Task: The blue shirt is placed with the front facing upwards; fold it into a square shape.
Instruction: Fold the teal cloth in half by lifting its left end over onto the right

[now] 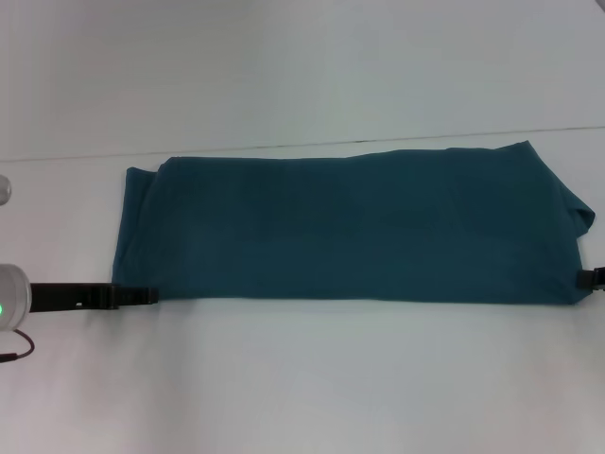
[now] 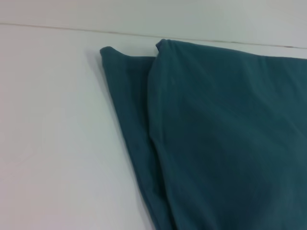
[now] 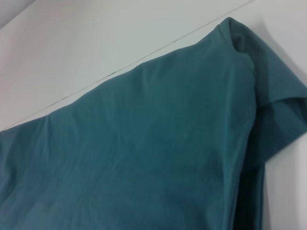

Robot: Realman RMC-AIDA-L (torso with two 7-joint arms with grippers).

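The blue shirt (image 1: 350,227) lies flat on the white desk (image 1: 302,388), folded into one long band with its plain side up. The band runs side to side in front of the robot. The left pincer (image 1: 142,296) sits at the shirt's near left corner, and the right pincer (image 1: 594,279) is at its near right corner. I cannot tell if either pincer is wide or closed. I think the next fold brings one end over the other. The left wrist view shows two layers at the shirt's end; the head view hardly does.
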